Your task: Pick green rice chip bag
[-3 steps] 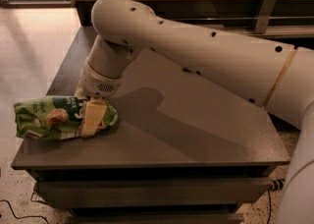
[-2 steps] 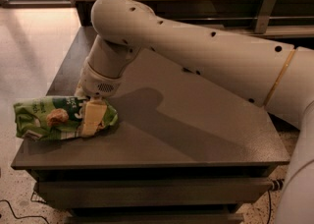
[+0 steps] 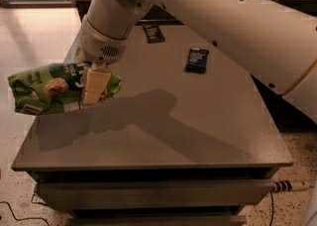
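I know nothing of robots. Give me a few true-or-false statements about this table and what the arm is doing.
1. The gripper clasps the green bag. True.
2. Three black bars lie on the table. False: there are two bars.
3. The green bag lies flat mid-table. False: it is held up over a table edge, its shadow below it.
4. Both bars lie apart from the green bag. True.

Gripper (image 3: 94,85) lifted green rice chip bag (image 3: 44,88) — now above table (image 3: 188,131) edge
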Controlling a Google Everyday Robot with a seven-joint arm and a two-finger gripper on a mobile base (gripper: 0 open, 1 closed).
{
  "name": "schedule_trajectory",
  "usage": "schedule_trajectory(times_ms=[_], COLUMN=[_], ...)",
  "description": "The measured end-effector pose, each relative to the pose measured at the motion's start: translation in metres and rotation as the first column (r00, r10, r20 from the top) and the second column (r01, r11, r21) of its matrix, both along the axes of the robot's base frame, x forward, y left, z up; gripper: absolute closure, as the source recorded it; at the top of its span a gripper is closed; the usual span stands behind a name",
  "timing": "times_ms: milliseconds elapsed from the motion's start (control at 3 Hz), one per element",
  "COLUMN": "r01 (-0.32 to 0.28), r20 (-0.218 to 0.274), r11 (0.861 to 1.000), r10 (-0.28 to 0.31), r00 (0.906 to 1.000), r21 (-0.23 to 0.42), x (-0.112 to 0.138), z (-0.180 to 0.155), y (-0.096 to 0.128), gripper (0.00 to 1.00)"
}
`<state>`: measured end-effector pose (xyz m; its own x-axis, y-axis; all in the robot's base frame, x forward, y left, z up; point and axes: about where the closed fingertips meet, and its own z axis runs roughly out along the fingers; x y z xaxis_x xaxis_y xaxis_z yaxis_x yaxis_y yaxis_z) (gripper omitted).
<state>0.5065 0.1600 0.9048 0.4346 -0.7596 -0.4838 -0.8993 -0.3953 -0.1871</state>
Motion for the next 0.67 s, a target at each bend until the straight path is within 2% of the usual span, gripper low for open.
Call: schedule_trajectory(times_ms=[667], r01=[-0.008], r20=[0.084], r11=[0.998], r10=[0.003], r00=[0.9965], r21=[0.063], x=[0.006], z=[0.052], y=[-0.027], gripper=[1.0])
